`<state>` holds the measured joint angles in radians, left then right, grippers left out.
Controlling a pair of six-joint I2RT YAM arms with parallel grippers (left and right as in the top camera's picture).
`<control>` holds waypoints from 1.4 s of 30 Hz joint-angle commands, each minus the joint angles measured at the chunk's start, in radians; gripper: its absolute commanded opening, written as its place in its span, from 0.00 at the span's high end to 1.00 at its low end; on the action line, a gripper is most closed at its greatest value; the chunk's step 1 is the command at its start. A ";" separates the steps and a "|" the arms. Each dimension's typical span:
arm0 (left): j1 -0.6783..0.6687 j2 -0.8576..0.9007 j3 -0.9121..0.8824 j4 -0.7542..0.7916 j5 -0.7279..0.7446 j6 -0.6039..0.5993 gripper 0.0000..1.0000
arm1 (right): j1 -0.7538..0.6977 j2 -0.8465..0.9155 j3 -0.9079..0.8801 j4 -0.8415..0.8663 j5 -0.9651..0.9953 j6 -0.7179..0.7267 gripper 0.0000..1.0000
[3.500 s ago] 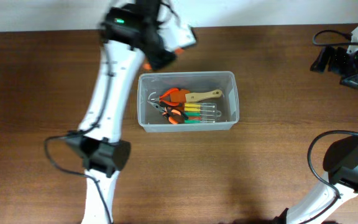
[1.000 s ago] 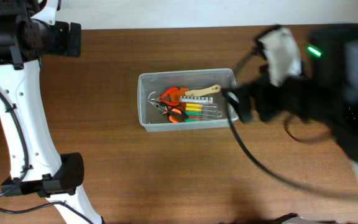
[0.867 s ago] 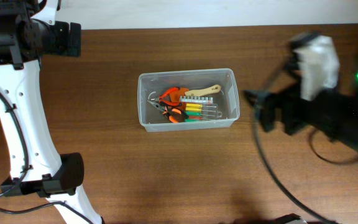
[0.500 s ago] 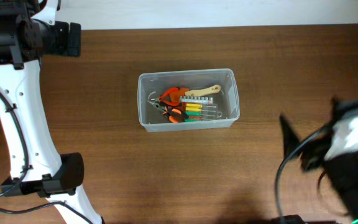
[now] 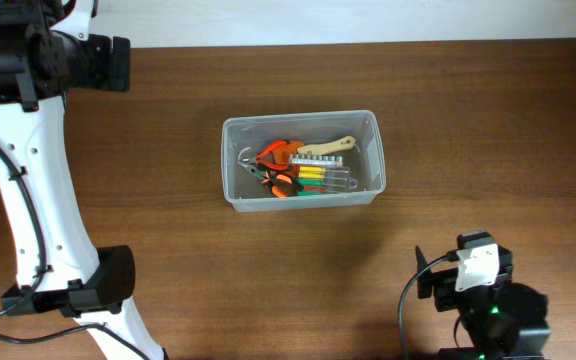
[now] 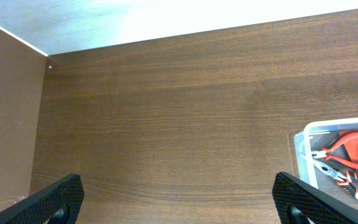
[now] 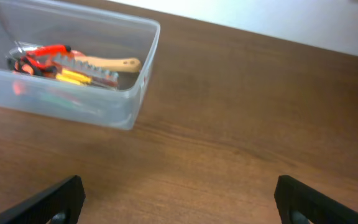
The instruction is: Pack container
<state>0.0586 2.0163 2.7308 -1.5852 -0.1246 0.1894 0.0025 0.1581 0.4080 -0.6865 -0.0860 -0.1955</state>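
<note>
- At mid-tabletop [image 5: 168, 250] stands the container [image 5: 372, 150], upright, holding orange pliers [image 5: 280, 153], a wooden-handled tool [image 5: 333, 149] and yellow and green tools.
- By the far-left corner, the left gripper [image 6: 188, 202] is spread wide and empty, well apart from the container.
- Near the front right edge, the right gripper [image 7: 188, 202] is spread wide and empty, with the container ahead of it.

the container [image 6: 297, 149] runs off the left wrist view's right edge; the tools [image 5: 298, 170] inside overlap, but the orange pliers are clear; the right wrist view is blurred.
</note>
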 commanded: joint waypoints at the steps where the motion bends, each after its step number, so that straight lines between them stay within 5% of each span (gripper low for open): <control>1: 0.003 -0.002 -0.001 0.001 -0.004 -0.010 0.01 | -0.009 -0.073 -0.098 0.032 0.008 -0.006 0.02; 9: 0.003 -0.002 -0.001 0.001 -0.004 -0.010 0.01 | -0.010 -0.150 -0.248 0.063 0.009 -0.006 0.01; 42: -0.042 -0.052 -0.002 0.001 -0.004 -0.010 0.01 | -0.010 -0.154 -0.250 0.060 0.013 -0.007 0.01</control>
<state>0.0456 2.0151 2.7308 -1.5856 -0.1246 0.1894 0.0021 0.0158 0.1642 -0.6331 -0.0860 -0.1959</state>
